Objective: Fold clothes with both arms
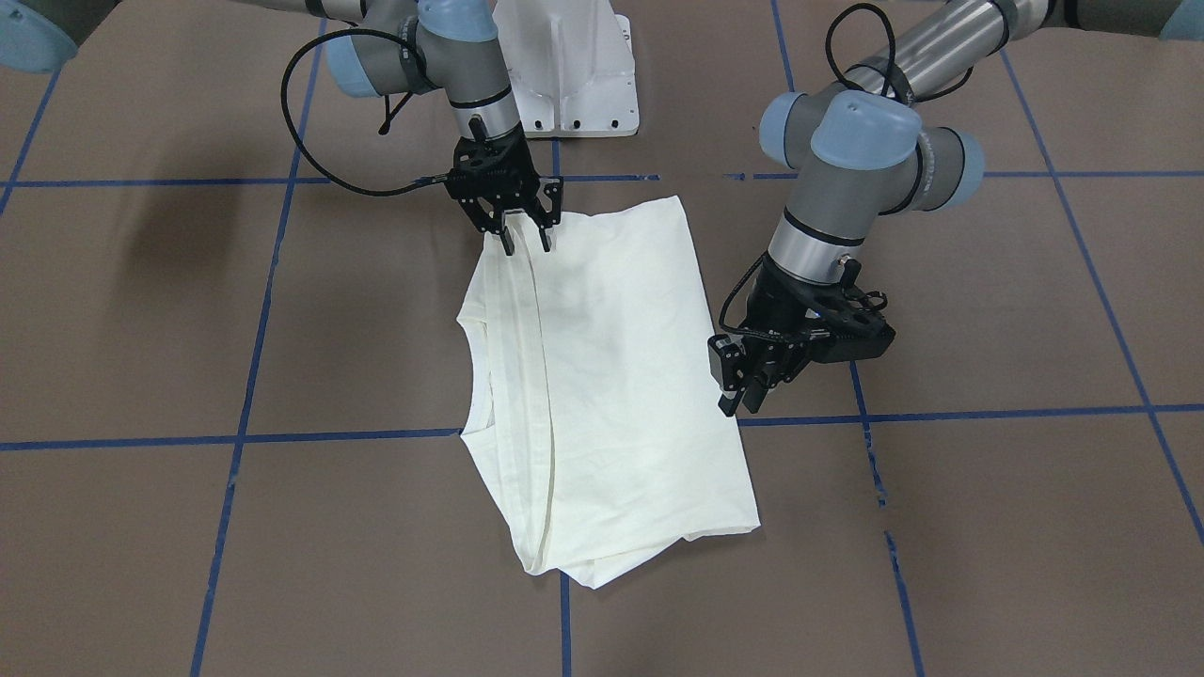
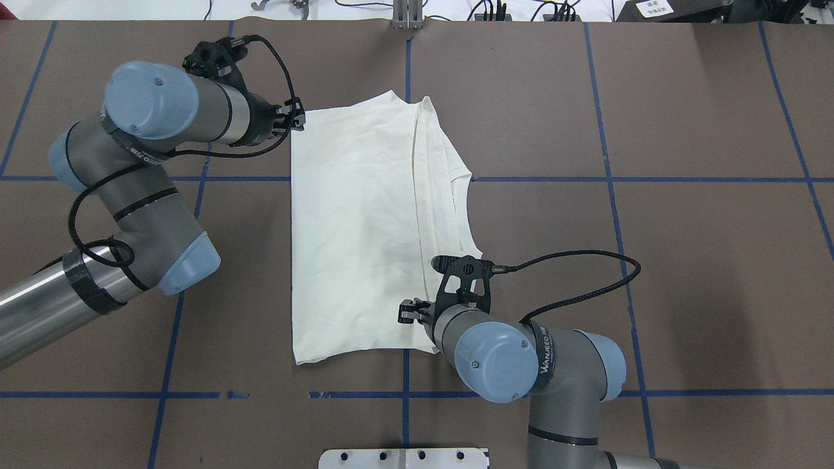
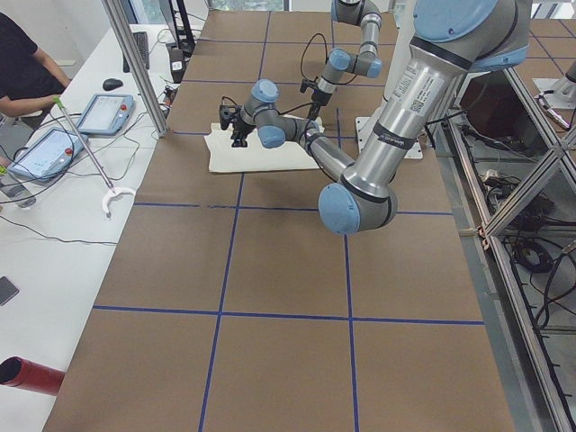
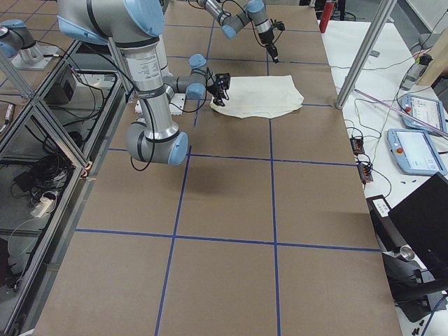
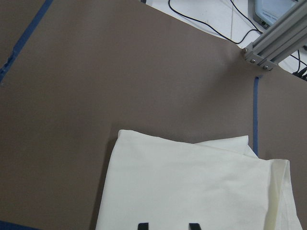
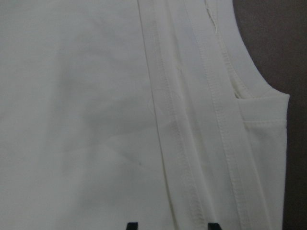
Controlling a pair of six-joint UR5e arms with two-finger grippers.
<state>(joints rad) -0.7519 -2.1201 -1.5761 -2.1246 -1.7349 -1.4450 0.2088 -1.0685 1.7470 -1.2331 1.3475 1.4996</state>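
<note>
- The T-shirt (image 2: 355, 228) lies flat in the middle of the table (image 2: 651, 260) with the plain side up. Its long sides run from the robot's edge toward the far edge, and the neckline faces the right end. One side strip is already tucked over, so I'd guess we're between folds.
- The left gripper (image 1: 740, 397) hangs over the shirt corner nearest the far edge and left end. Its jaws are partly apart and there's nothing between the tips.
- The right gripper (image 1: 526, 244) sits over the folded strip at the shirt's robot-edge end. Its jaws are about half open and empty. Can't tell if the tips touch the fabric.
- My read is the right claw works the strip alone while the left waits above the cloth.
</note>
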